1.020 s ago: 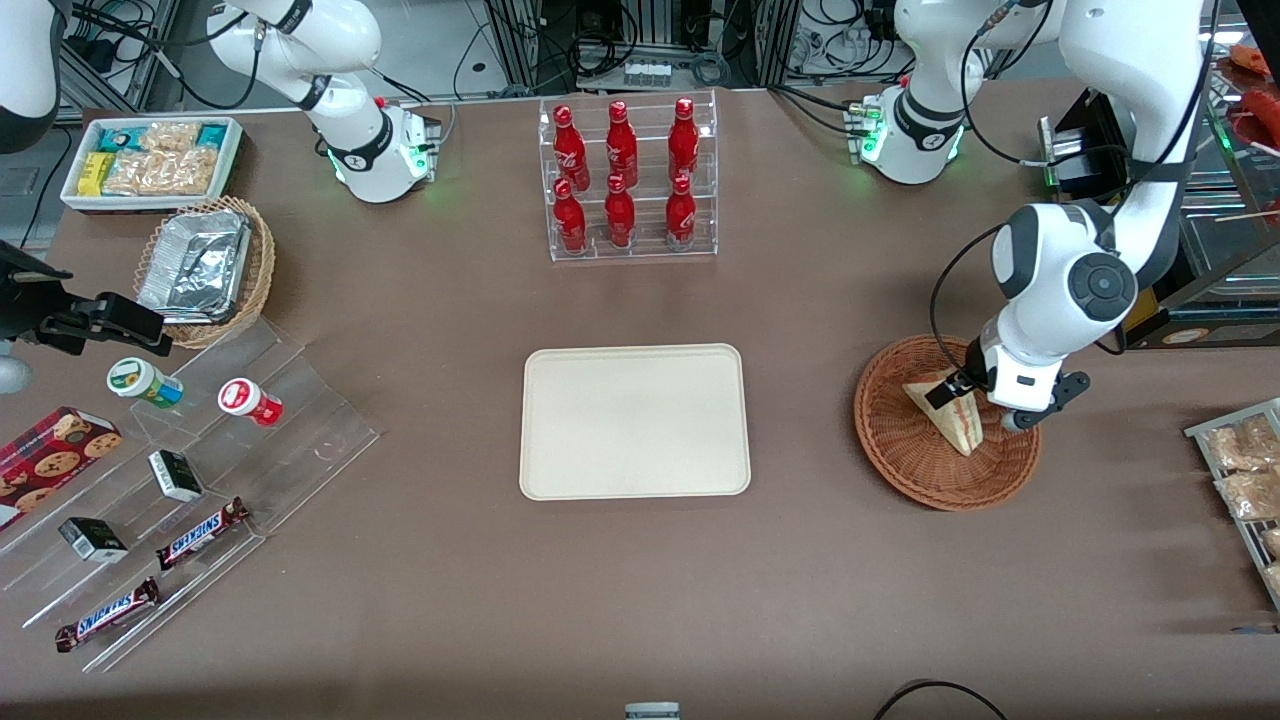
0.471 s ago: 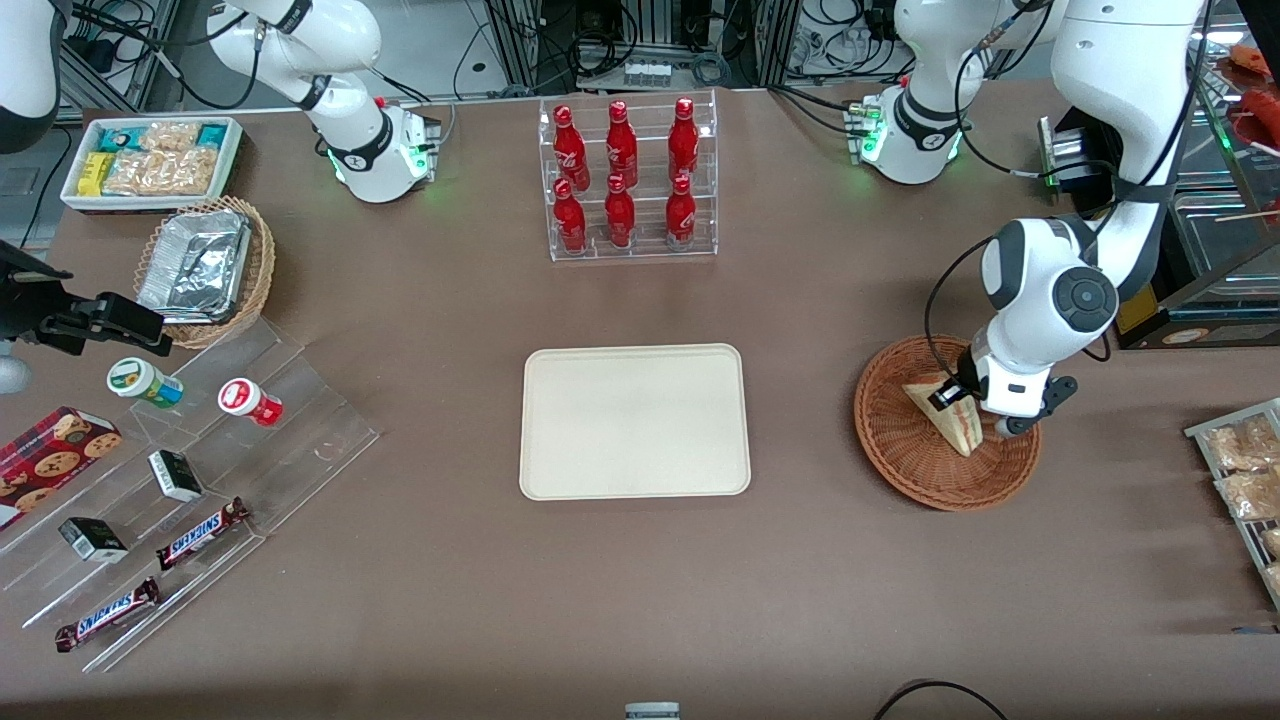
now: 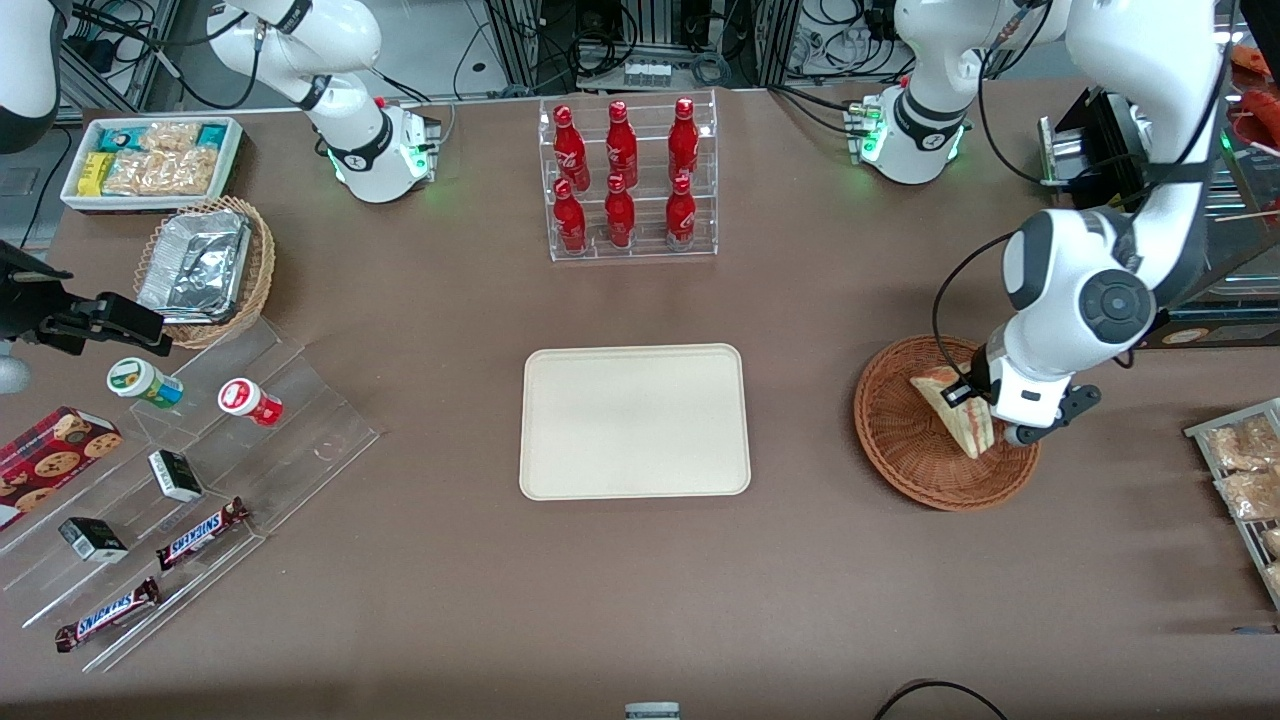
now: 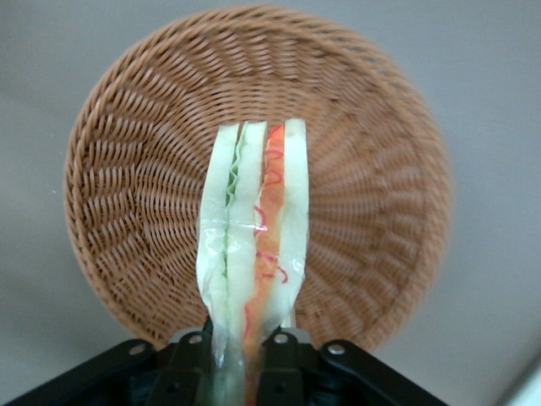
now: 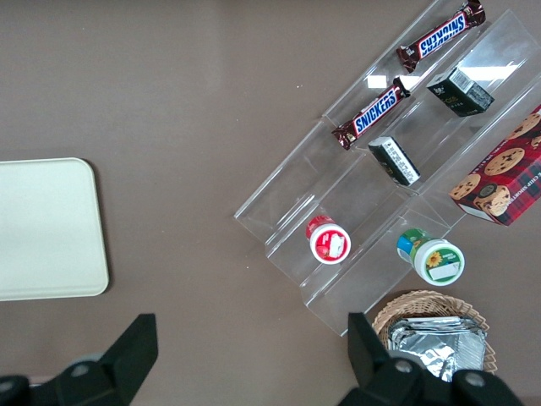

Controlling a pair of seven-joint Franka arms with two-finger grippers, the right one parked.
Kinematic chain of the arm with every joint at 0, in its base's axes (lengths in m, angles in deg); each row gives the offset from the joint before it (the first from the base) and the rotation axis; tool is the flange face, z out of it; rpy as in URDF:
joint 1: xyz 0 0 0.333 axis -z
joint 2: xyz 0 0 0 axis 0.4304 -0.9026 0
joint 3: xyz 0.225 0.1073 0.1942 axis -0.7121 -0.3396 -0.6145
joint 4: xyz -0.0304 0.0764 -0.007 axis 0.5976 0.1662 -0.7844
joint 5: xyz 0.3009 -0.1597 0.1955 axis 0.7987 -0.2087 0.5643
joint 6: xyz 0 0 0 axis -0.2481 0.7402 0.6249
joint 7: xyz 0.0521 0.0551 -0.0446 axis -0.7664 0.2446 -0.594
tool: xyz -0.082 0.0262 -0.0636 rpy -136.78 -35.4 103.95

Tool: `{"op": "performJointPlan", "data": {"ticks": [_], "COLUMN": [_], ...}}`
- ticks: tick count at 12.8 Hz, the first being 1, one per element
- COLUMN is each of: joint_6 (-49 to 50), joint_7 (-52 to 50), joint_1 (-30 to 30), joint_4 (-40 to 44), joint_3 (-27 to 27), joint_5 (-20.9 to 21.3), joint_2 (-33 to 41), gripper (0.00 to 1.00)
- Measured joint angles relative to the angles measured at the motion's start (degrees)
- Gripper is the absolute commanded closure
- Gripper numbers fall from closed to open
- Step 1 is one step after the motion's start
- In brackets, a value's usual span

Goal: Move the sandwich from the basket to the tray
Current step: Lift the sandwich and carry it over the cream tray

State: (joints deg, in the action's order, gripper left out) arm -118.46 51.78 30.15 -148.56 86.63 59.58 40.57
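Sandwich (image 3: 958, 414) held in the gripper (image 3: 985, 418), fingers closed on one end of the wedge; in the wrist view the sandwich (image 4: 251, 254) stands out from between the fingers (image 4: 275, 359), its cut edge facing the camera, with green filling along one side and red and orange along the other, under clear wrap. It hangs over the basket (image 3: 905, 440), whose woven floor (image 4: 144, 211) shows all round it; the wedge looks clear of the weave, though a touch at its tip cannot be ruled out. Gripper sits over the part of the basket nearest the working arm's end of the table. Tray (image 3: 634, 421) lies flat mid-table, well apart from the basket toward the parked arm's end, nothing on it. Farther from the front camera than the tray: a clear rack of red bottles (image 3: 625, 176), six in two rows, upright. Toward the parked arm's end: a clear stepped stand (image 3: 200, 490) bearing two chocolate bars (image 3: 203, 533), two small dark boxes (image 3: 176, 475), a red-lidded cup (image 3: 248, 401) and a green-lidded cup (image 3: 143, 382); beside it a cookie box (image 3: 50, 460). Farther from the camera than the stand, a foil-lined basket (image 3: 205, 268) and a white bin of snack packets (image 3: 153, 160). At the working arm's table edge, a rack of bagged snacks (image 3: 1243, 470).
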Motion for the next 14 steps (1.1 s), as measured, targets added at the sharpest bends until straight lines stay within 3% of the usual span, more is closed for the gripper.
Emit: {"op": "performJointPlan", "data": {"ticks": [6, 14], "joint_6": [3.62, 0.93], "joint_7": [3.39, -5.85], "joint_1": [13.62, 29.78], "joint_4": [8.23, 25.08], "joint_3": [1.67, 1.67], "joint_5": [0.01, 0.01], "joint_2": [-2.99, -21.85], "gripper": [1.0, 1.0]}}
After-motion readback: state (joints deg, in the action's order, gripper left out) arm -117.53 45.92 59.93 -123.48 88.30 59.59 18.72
